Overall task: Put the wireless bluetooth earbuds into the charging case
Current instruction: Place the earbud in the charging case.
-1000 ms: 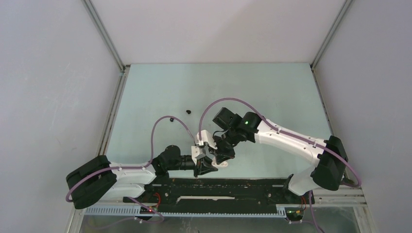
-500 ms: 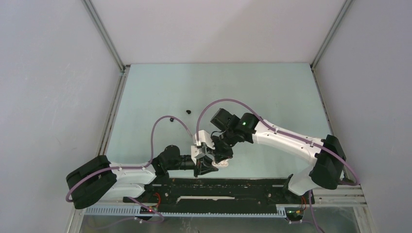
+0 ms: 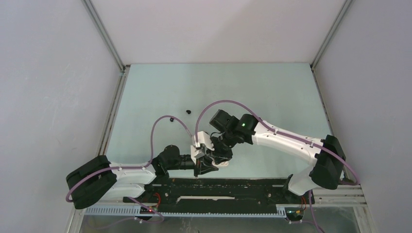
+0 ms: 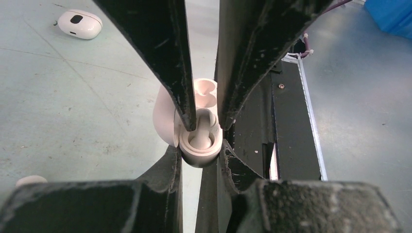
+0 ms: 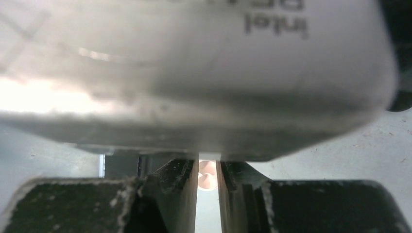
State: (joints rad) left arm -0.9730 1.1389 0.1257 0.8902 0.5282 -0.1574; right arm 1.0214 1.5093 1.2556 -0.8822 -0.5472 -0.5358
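Note:
In the left wrist view, my left gripper (image 4: 200,156) is shut on an open white charging case (image 4: 197,151), holding it by its sides above the table. A white earbud (image 4: 200,141) sits in the near well of the case. My right gripper (image 4: 206,121) comes down from above, and its black fingers (image 4: 180,97) stand slightly apart on either side of that earbud. In the right wrist view, the right gripper (image 5: 207,167) shows a narrow gap with the pale case (image 5: 207,175) beyond it. From the top, both grippers meet at the case (image 3: 222,164).
A second white case (image 4: 80,24) lies closed on the table further off. A small white rounded piece (image 4: 30,181) lies near the left finger. A black earbud (image 3: 188,111) lies on the mat behind the arms. The black base rail (image 4: 291,126) runs beside the held case.
The right arm has shifted a little left and down onto the held case. Its jaws have parted slightly. The left arm has stayed still with the case.

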